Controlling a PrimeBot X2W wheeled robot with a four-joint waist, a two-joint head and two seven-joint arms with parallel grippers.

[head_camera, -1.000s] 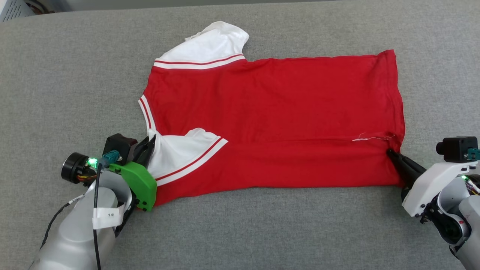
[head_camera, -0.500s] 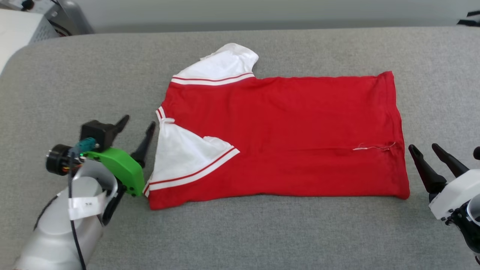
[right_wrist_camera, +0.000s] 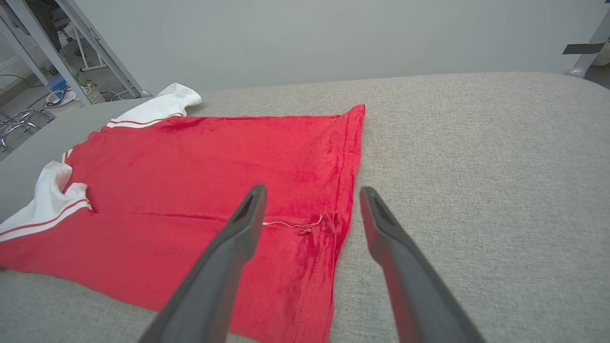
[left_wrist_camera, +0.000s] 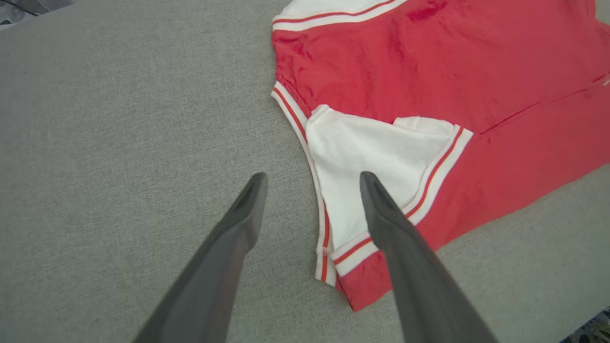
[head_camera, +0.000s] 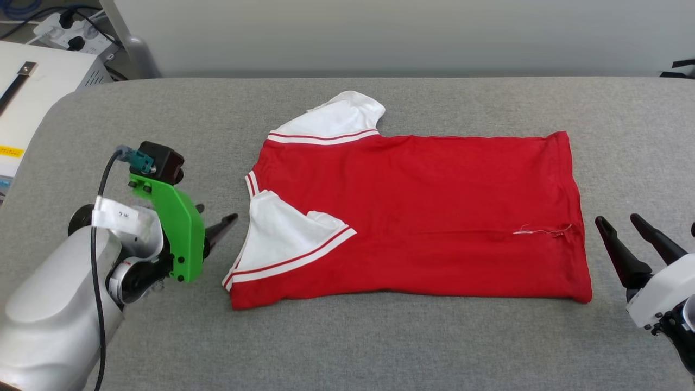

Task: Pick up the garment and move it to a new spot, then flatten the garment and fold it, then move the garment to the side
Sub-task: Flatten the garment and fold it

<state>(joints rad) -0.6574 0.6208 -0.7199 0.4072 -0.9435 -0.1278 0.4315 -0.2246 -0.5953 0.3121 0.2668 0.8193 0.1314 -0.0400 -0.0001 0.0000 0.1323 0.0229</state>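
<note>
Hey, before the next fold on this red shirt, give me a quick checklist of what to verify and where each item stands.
1. Left tool open, holding nothing: ok.
2. Right tool open, holding nothing: ok.
3. Shirt lying flat on the table: ok.
4. Near sleeve folded over the body: ok.
5. Far sleeve folded in: not ok, it sticks out past the far edge.
</note>
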